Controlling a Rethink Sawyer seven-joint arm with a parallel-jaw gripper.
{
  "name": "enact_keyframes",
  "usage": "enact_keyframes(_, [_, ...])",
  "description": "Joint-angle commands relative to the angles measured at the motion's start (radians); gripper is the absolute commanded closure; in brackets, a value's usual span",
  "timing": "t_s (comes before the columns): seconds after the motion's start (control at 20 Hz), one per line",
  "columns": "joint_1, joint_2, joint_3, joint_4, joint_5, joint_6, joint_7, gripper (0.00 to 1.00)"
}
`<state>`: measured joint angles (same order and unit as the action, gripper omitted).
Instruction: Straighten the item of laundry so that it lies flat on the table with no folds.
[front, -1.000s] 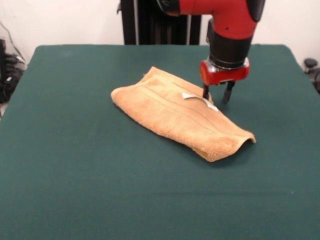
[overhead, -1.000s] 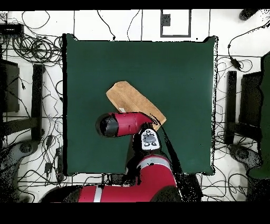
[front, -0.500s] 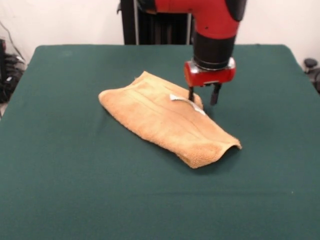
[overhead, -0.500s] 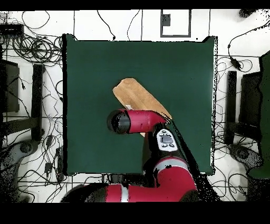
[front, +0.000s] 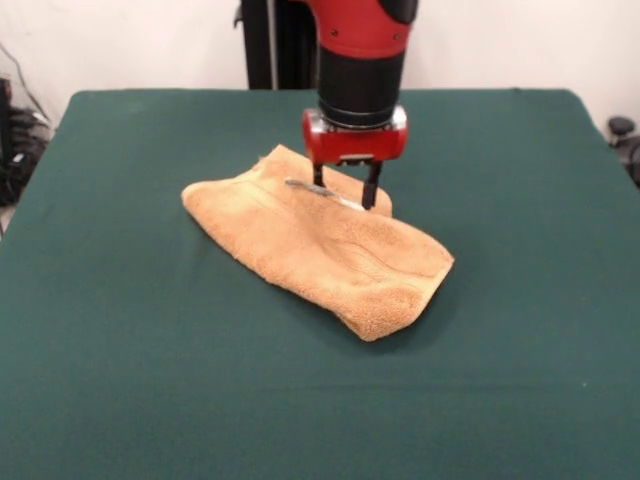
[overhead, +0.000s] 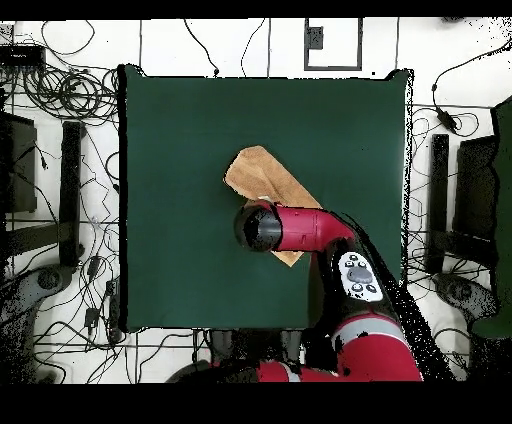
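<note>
Bare table (front: 150, 360) surrounds the bunched towel (front: 310, 245), the only obstacle.

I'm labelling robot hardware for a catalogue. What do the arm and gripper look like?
The arm is glossy red with a black cylindrical wrist section. Below it sits a red block carrying the gripper, whose two fingers are thin and black. From overhead, a grey oval panel marks the arm.

The towel (front: 320, 245) lies mid-table (front: 150, 380), the claw (front: 344, 188) at its far edge.
</note>
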<state>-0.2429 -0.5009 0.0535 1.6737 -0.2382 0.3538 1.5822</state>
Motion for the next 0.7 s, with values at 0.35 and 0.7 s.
enact_keyframes(0.35, [0.031, 0.032, 0.043, 0.007, -0.078, -0.073, 0.088, 0.00])
enact_keyframes(0.7, [0.022, -0.007, 0.034, 0.046, -0.108, -0.089, 0.092, 0.00])
